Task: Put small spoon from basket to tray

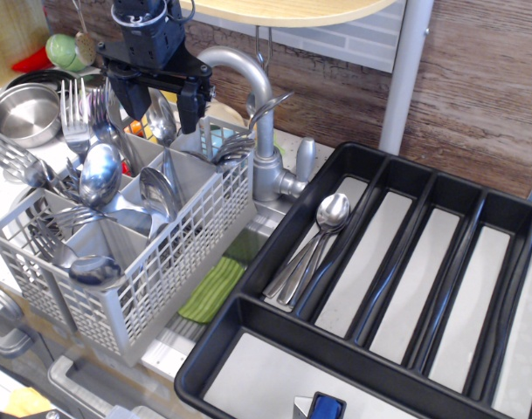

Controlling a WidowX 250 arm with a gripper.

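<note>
The small spoon point(161, 118) stands in a rear compartment of the basket point(152, 271), between the wide-open, empty gripper point(163, 106) fingers. Close squarely on it, lift straight up, then carry to the tray point(274, 229).

Grey lattice basket point(152, 262) sits just left of the black tray point(274, 336), crammed with upright cutlery. A small shiny spoon point(162, 120) stands bowl-up in a back compartment of the basket.
</note>
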